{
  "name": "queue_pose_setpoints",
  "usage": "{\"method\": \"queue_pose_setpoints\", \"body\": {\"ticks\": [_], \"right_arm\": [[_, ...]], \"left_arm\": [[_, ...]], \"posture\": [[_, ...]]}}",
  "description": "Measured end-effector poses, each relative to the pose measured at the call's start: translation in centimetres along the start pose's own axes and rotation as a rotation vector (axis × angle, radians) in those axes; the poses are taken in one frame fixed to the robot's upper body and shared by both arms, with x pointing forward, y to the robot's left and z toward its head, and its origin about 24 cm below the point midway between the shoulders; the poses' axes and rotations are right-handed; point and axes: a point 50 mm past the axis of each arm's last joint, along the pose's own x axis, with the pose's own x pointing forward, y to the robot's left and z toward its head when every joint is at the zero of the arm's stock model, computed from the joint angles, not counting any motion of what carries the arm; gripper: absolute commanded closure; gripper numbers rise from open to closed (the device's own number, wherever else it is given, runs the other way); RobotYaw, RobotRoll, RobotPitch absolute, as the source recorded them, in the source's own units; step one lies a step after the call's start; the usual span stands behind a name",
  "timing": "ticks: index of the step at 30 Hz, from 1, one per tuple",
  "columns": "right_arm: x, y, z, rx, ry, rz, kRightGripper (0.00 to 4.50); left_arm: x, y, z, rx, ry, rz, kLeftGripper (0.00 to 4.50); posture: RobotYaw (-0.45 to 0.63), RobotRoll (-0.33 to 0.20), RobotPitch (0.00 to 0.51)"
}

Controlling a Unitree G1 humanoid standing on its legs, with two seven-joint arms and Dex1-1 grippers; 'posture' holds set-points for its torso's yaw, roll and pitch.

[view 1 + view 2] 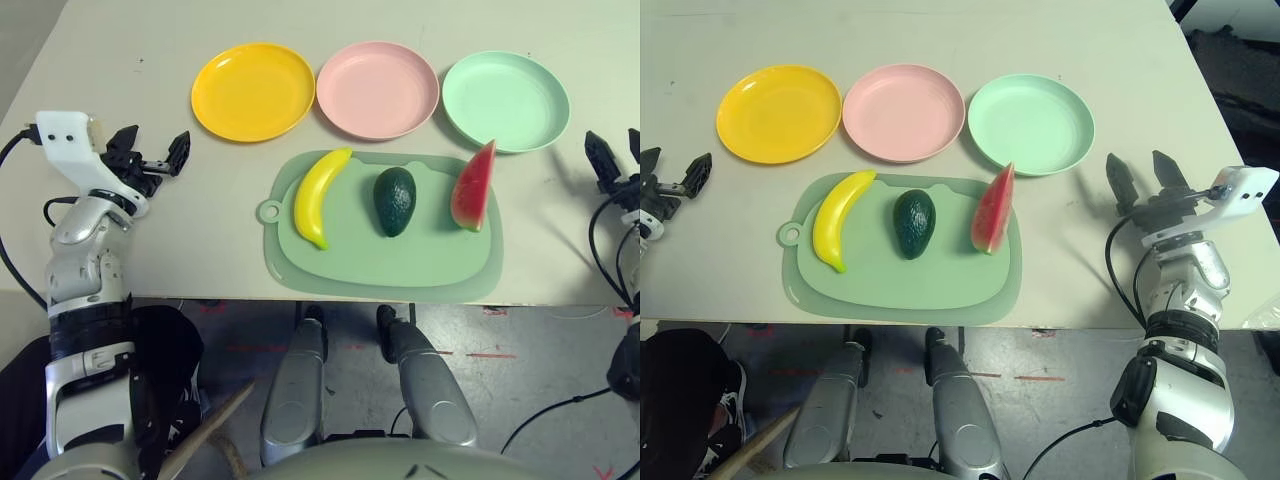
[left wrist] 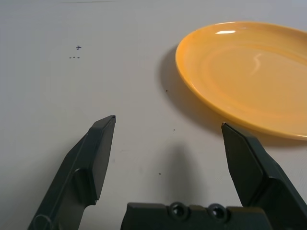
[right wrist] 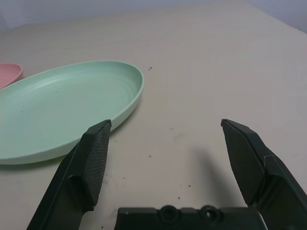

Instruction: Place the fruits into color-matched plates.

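Fruits: we see the banana point(image 1: 322, 196), avocado point(image 1: 395, 201) and watermelon point(image 1: 474, 188) lying side by side on the mat point(image 1: 380, 268), none of them plated yet.
Plates: yellow plate point(image 1: 253, 91), pink plate point(image 1: 377, 89) and green plate point(image 1: 505, 101) sit in a row on the desk point(image 1: 200, 240) just beyond the mat; the watermelon's tip reaches the green plate's near rim.
Left pincer point(image 1: 150, 156): released, fingers spread wide, holding nothing, beside the yellow plate and well apart from the mat.
Right pincer point(image 1: 1148, 178): released, spread wide, holding nothing, just beside the green plate.
Step in hand: we judge nothing is started; a first pick is due.
Doing it well: we would send the left pincer to the banana, closing across its middle, then lift clear before crossing to the yellow plate.
Right side: the avocado belongs in the green plate, the watermelon in the pink one.
Risk: the curved banana may roll on closing, so we would centre the jaws first.
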Motion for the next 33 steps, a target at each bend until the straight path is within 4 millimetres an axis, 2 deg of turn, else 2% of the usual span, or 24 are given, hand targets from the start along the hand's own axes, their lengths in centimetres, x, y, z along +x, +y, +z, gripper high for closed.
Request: {"method": "queue_pose_setpoints", "body": {"ticks": [17, 20, 22, 25, 27, 30, 33], "right_arm": [[0.0, 0.0, 0.0, 0.0, -0.001, 0.0, 0.04], [0.1, 0.1, 0.2, 0.001, -0.001, 0.021, 0.04], [0.2, 0.3, 0.6, 0.001, 0.015, 0.086, 0.04], [0.4, 0.0, 2.3, -0.029, 0.071, 0.211, 0.04], [0.8, -0.4, 4.4, -0.068, 0.122, 0.295, 0.04], [2.1, -0.8, 8.9, -0.177, 0.161, 0.407, 0.04], [4.1, -0.2, 13.4, -0.313, 0.185, 0.521, 0.04]], "left_arm": [[0.1, 0.3, 0.2, 0.012, -0.004, 0.003, 0.0], [-0.1, 0.5, 0.6, 0.025, -0.007, -0.051, 0.0], [-0.2, 0.4, 1.4, 0.022, -0.025, -0.153, 0.0], [-0.1, -0.4, 3.1, 0.033, -0.059, -0.407, 0.0], [-0.4, -1.2, 4.1, 0.035, -0.052, -0.649, 0.0], [-1.0, -2.3, 4.9, 0.012, 0.0, -0.947, 0.0], [-1.4, -3.3, 5.4, 0.001, 0.059, -1.186, 0.0]], "posture": [[0.0, 0.0, 0.4], [0.0, 0.0, 0.402], [0.0, 0.0, 0.404], [-0.02, 0.0, 0.404], [-0.03, 0.0, 0.404], [-0.08, 0.0, 0.401], [-0.1, 0.0, 0.394]]}}
